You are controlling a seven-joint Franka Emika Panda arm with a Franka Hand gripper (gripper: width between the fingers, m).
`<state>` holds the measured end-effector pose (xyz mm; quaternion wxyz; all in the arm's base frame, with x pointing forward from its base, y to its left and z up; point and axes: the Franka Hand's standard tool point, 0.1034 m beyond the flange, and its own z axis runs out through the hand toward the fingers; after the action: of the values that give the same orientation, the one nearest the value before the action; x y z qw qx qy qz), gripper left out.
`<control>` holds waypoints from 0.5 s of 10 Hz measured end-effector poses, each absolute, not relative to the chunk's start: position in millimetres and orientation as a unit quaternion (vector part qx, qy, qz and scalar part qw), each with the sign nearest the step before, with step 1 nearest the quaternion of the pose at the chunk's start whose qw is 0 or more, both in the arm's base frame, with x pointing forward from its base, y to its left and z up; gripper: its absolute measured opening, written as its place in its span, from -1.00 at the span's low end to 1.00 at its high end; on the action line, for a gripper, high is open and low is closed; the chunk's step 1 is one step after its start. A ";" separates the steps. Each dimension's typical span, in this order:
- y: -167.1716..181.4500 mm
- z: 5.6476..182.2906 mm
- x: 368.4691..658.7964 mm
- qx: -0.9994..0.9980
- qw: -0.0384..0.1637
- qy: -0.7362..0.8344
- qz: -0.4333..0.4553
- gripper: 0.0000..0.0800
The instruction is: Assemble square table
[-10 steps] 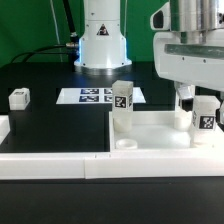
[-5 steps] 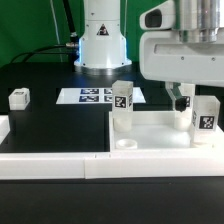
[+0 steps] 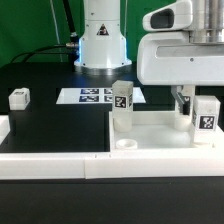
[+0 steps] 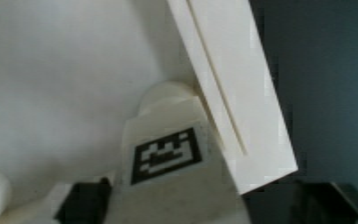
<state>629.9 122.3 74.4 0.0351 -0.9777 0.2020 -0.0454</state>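
On the exterior view's left we see a loose leg lying on the black tabletop, with the marker board beyond it. The square table slab lies right of centre, with a corner leg upright on it. Farthest right, the pincer hangs at the right leg, and we cannot tell whether it pinches it.

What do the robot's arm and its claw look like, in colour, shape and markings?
The arm is white and smooth, with a rounded lower part that carries a dark mark. Its last part is a big white boxy block with a round grey cap on one side. The claw has two short dark fingers. Thin black cables run behind the arm.
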 end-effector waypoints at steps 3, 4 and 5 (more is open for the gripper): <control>120.2 73.5 629.3 -0.955 0.038 0.293 -0.040 -0.27; 117.1 73.1 628.3 -0.924 0.039 0.380 -0.026 -0.27; 113.2 72.8 627.2 -0.890 0.043 0.454 -0.015 -0.27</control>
<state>627.2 113.2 72.8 0.0427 -0.8897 0.4543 -0.0148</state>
